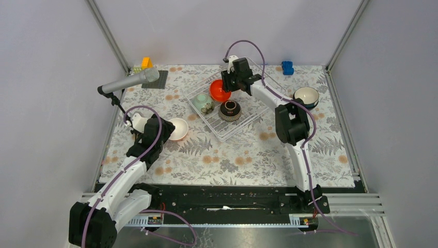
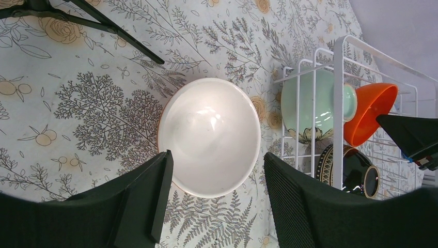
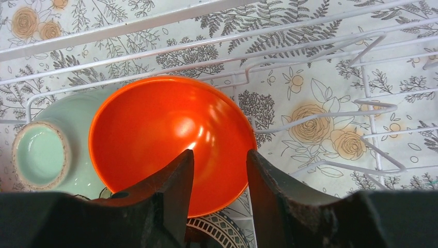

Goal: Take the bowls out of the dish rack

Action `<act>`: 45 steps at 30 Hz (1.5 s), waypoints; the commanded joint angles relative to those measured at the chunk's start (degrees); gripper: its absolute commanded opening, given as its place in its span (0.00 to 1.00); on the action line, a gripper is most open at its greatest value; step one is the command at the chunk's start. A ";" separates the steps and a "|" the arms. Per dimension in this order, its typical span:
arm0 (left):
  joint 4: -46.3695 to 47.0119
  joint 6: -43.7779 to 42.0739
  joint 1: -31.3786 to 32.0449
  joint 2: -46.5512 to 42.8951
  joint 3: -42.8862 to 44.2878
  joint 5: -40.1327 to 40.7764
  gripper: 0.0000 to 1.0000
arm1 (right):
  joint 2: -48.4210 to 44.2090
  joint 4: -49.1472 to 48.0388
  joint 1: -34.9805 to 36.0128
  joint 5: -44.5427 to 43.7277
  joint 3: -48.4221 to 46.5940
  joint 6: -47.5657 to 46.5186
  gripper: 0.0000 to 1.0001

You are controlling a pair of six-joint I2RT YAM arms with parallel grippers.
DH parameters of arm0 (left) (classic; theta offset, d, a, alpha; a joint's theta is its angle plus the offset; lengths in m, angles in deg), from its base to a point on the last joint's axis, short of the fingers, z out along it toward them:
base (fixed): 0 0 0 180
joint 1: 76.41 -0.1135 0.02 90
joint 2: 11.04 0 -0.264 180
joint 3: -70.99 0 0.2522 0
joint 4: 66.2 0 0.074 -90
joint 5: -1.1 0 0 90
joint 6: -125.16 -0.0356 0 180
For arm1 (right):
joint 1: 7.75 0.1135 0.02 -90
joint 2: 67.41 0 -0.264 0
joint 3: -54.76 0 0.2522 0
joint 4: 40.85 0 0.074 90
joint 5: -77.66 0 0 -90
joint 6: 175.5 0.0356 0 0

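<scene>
Closest in the right wrist view are the dark fingers (image 3: pixel 181 196) of the right hand (image 3: pixel 219 155). They stand a little apart with only a narrow gap between them, and nothing appears to be pinched. They hover over the near rim of the orange bowl (image 3: pixel 165 129), whose glossy inside shows through the gap.

That bowl stands tipped on its edge in the dish rack (image 2: pixel 338 57), its mouth turned to the hand. The pale green bowl (image 3: pixel 41 155) lies on its side just behind it, foot ring outward and probably touching it. A dark patterned bowl (image 1: pixel 230 109) sits in the rack just beside them.

The orange bowl looks hard, smooth and shiny, so I judge it stiff, fairly light and slippery under the pads. If it is ceramic, it could chip against the wire. The best hold looks to be the rim, with one finger inside the wall and one outside, set deep enough that the glaze cannot slide out. It should be lifted straight away from the wires, since dragging it could topple the green bowl.

The left hand (image 2: pixel 217 157) is spread wide and holds nothing. The white bowl (image 2: pixel 209 137) sits upright on the flowered surface (image 1: pixel 232 160) just past its fingertips, outside the rack. It too looks rigid and slick, and its thin rim offers the only real purchase. A teal bowl with a white inside (image 1: pixel 306 96) stands on the surface well to the right of the rack.
</scene>
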 commanded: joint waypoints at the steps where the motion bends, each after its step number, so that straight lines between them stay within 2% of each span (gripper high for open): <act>1: 2.43 -0.79 -0.14 -0.69 -0.05 -0.10 0.70 | -1.67 0.05 -0.92 -5.03 -3.41 -2.22 0.50; 6: 2.68 -0.75 -0.17 -0.38 0.12 -0.21 0.70 | -2.22 0.05 -0.65 -4.19 -4.43 -3.85 0.50; 10: 3.09 -0.87 -0.18 0.07 0.00 -0.45 0.70 | -3.20 0.18 -0.20 -0.02 -4.66 -4.58 0.51; 14: 3.48 -0.92 -0.18 0.25 -0.10 -0.73 0.70 | -2.95 1.77 0.87 -2.54 -5.59 -5.46 0.52; 17: 3.59 -1.19 -0.12 0.27 -0.13 -0.94 0.70 | -2.40 4.34 0.94 -1.72 -6.96 -5.99 0.50; 25: 4.67 -2.16 -0.12 0.40 -0.49 -2.49 0.71 | -7.13 5.32 4.31 3.65 -0.20 -12.17 0.53; 35: 4.72 -2.67 -0.14 -0.10 -0.75 -2.93 0.72 | -5.76 5.59 7.32 -0.32 0.48 -20.78 0.59; 45: 4.90 -3.09 -0.18 -0.03 -0.75 -2.71 0.72 | -1.87 5.58 8.55 -5.08 -1.93 -26.40 0.56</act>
